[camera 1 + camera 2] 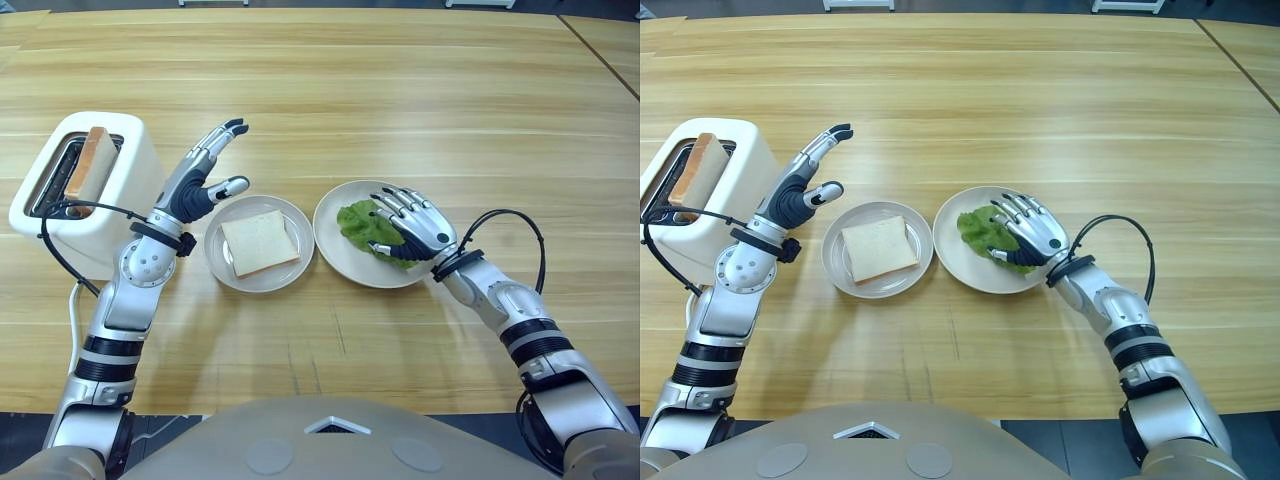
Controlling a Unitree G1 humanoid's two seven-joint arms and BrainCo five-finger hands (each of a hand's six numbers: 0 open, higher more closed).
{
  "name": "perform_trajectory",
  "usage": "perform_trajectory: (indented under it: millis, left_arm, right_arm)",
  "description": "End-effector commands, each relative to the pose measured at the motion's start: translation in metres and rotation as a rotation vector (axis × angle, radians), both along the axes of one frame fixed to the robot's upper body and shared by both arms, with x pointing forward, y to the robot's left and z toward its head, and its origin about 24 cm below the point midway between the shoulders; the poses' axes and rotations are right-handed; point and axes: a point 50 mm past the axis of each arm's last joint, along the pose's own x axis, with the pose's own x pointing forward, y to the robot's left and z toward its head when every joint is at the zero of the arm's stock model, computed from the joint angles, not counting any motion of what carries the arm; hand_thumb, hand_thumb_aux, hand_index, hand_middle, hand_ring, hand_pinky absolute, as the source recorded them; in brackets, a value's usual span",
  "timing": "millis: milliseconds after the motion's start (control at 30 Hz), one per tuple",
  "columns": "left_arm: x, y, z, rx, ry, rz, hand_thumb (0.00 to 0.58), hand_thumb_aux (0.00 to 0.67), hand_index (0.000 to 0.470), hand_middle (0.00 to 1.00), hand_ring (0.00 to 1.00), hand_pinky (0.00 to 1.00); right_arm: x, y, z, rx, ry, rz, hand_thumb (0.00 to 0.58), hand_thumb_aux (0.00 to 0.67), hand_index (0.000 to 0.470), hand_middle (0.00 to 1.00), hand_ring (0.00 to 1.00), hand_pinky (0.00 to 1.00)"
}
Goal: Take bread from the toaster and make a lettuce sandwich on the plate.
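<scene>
Lettuce (355, 222): flat on right plate (345, 268), long axis slanting far-left to near-right, near end under hand.
Right hand (420, 225): on leaf, fingers nearly straight over it, thumb at near side; looks open.
Bread slice (259, 241): flat on left plate (260, 283), just beside, near table's front-centre.
Second slice (92, 165): upright in toaster (130, 165) at table's left edge, long axis along slot.
Left hand (200, 185): raised between toaster and plate, fingers apart, holding nothing.
Step judged: lettuce transfer. Next: lift leaf, carry left, lay on slice.
</scene>
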Motion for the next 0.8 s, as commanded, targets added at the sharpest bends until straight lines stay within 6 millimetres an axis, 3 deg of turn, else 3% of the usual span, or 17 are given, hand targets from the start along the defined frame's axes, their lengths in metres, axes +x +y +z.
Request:
perform_trajectory:
  millis: [33, 267, 367, 533, 567, 600, 800]
  left_arm:
    - [-0.001, -0.001, -0.004, 0.001, 0.017, -0.001, 0.0, 0.0, 0.0, 0.0, 0.0, 0.0]
    - [0.0, -0.002, -0.005, 0.003, 0.023, -0.005, 0.0, 0.0, 0.0, 0.0, 0.0, 0.0]
    - [0.001, -0.001, -0.006, 0.003, 0.025, -0.003, 0.0, 0.0, 0.0, 0.0, 0.0, 0.0]
    - [0.001, -0.001, -0.007, 0.002, 0.027, -0.002, 0.0, 0.0, 0.0, 0.0, 0.0, 0.0]
    - [0.002, -0.001, -0.007, 0.002, 0.028, 0.0, 0.0, 0.0, 0.0, 0.0, 0.0, 0.0]
    - [0.002, -0.001, -0.007, 0.002, 0.027, 0.001, 0.0, 0.0, 0.0, 0.0, 0.0, 0.0]
    - [0.002, 0.0, -0.006, 0.0, 0.023, 0.003, 0.0, 0.0, 0.0, 0.0, 0.0, 0.0]
  right_arm:
    - [0.003, 0.008, 0.002, 0.038, 0.013, 0.022, 0.417, 0.315, 0.221, 0.0, 0.0, 0.0]
    - [0.007, 0.019, -0.005, 0.05, 0.064, 0.043, 0.443, 0.344, 0.241, 0.0, 0.0, 0.0]
    - [0.008, 0.02, -0.007, 0.044, 0.085, 0.044, 0.398, 0.294, 0.206, 0.0, 0.0, 0.0]
    - [0.008, 0.018, -0.009, 0.041, 0.101, 0.037, 0.449, 0.352, 0.247, 0.0, 0.0, 0.0]
    - [0.008, 0.018, -0.009, 0.041, 0.102, 0.037, 0.491, 0.407, 0.286, 0.0, 0.0, 0.0]
    - [0.008, 0.017, -0.009, 0.043, 0.1, 0.038, 0.58, 0.67, 0.47, 0.0, 0.0, 0.0]
    - [0.008, 0.018, -0.004, 0.071, 0.077, 0.048, 0.58, 0.67, 0.47, 0.0, 0.0, 0.0]
